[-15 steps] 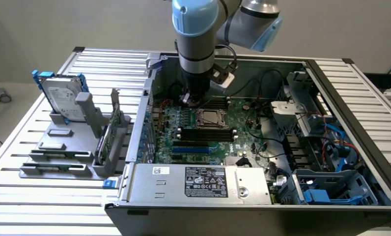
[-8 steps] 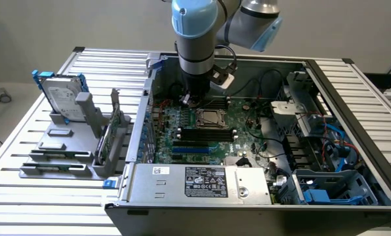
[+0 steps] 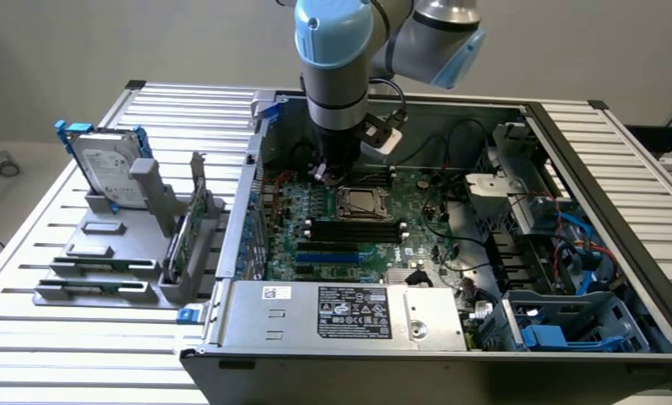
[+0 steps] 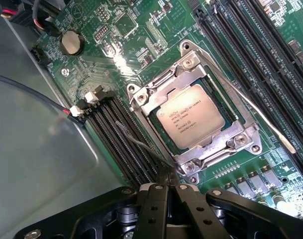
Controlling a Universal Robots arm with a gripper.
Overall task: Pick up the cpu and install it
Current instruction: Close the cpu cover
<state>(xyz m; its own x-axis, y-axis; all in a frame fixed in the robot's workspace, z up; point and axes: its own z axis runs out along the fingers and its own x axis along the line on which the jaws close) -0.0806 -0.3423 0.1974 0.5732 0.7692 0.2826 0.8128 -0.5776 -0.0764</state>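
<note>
The cpu, a small silver square with printed text, lies flat inside the metal-framed socket on the green motherboard. The socket's frame sits over its edges. My gripper is shut, its tips just off one corner of the socket, at the end of a thin wire lever. I cannot tell whether the tips pinch that lever. In the exterior view the gripper hangs low inside the open computer case, just to the exterior view's left of the cpu.
A second wire lever runs along the socket's other side. Black memory slots flank the socket. A hard drive with blue rails stands on a grey rack outside the case. The power supply fills the case's near edge.
</note>
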